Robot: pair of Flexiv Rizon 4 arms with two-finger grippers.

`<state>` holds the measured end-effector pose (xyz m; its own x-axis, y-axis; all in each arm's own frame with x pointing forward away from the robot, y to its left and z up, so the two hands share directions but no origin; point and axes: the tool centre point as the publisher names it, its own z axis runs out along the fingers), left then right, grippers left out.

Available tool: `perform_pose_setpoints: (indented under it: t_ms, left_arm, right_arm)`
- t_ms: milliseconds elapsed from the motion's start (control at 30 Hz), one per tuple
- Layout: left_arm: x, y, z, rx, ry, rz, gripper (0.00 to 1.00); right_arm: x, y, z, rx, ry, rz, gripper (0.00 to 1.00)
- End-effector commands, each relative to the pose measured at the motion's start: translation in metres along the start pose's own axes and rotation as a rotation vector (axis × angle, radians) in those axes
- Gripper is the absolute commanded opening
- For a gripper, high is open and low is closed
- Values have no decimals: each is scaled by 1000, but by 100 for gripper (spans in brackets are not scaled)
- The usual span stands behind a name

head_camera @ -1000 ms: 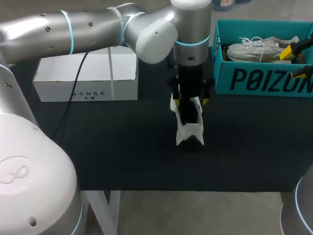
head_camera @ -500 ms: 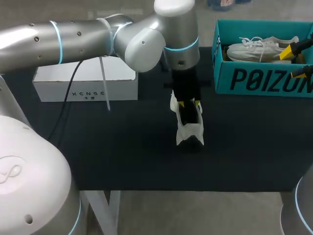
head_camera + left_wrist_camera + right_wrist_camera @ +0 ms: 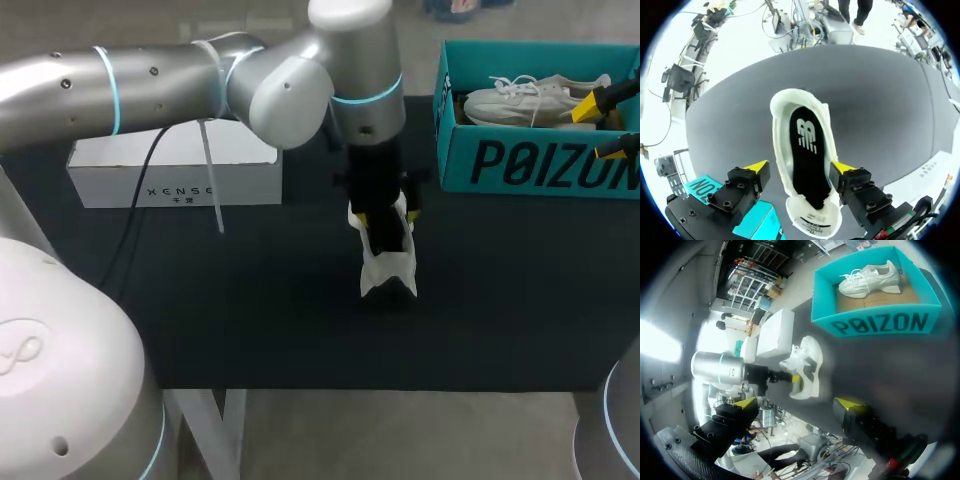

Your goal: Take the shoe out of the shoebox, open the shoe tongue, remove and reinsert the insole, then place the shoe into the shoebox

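**Risk findings: loose shoe, insole work pending**

The counter (image 3: 250, 300) carried the working shoe (image 3: 388, 270) with nothing bracing it. In my judgement, any sideways push from your left arm (image 3: 150, 75) could have slid or toppled that shoe.

The shoebox (image 3: 540, 160) stood at the counter's far right, well apart from the working shoe, and a second shoe (image 3: 520, 98) lay inside it. Putting the working shoe in there risked landing it on the second shoe or catching the box wall. The white box (image 3: 180, 160), far left, posed no hazard I could identify.

The working shoe sat near the counter's middle, opening upward, straddled by your left claw (image 3: 800, 168). Its fingers stood apart, one on either side of the shoe, with a gap showing on at least one side, so it was gripping nothing. Closing from there could have squeezed the soft upper rather than reached the insole.

The black insole (image 3: 807, 160) lay seated inside the shoe. Too shallow a pinch might have slipped off it. Too hard a pull could have lifted the unheld shoe with it.

Your right claw (image 3: 797, 402) hung at the shoebox's right end, spread wide and holding nothing, so it gave the shoe no support.
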<state>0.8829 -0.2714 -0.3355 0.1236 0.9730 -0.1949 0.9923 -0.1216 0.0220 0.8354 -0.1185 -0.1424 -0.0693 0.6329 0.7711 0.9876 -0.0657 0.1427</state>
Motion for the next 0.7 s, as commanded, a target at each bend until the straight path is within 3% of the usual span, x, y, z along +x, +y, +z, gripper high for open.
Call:
perform_pose_setpoints:
  t_ms: [33, 67, 133, 167, 233, 333, 433, 500, 567, 600, 633, 700]
  left_arm:
    - [1, 1, 5, -2, 6, 4, 34]
    - [1, 1, 6, -1, 5, 5, 32]
    - [2, 1, 8, 2, 8, 7, 18]
    - [2, 0, 8, 6, 12, 5, 18]
    - [2, 2, 12, 2, 27, 4, 8]
    - [2, 6, 17, -15, 56, 13, 0]
    - [2, 8, 22, -14, 76, 14, 0]
    - [3, 10, 23, -16, 92, 9, 15]
    - [4, 11, 24, -20, 97, 7, 44]
    - [5, 11, 23, -19, 97, 1, 72]
    - [6, 11, 22, -16, 99, -4, 84]
    - [7, 11, 21, -15, 104, -12, 98]
  right_arm:
    - [0, -1, 0, -1, -3, 1, 100]
    - [0, -1, 0, -1, -3, 1, 100]
    - [0, -1, 0, -1, -3, 1, 100]
    - [0, -1, 0, -1, -3, 1, 100]
    - [0, -1, 0, -1, -3, 1, 100]
    - [0, -1, 0, -1, -3, 1, 100]
    - [0, -1, 0, -1, -3, 1, 100]
    - [0, -1, 0, -1, -3, 1, 100]
    - [0, -1, 0, -1, -3, 1, 100]
    - [0, -1, 0, -1, -3, 1, 100]
    - [0, -1, 0, -1, -3, 1, 100]
    - [0, -1, 0, -1, -3, 1, 100]
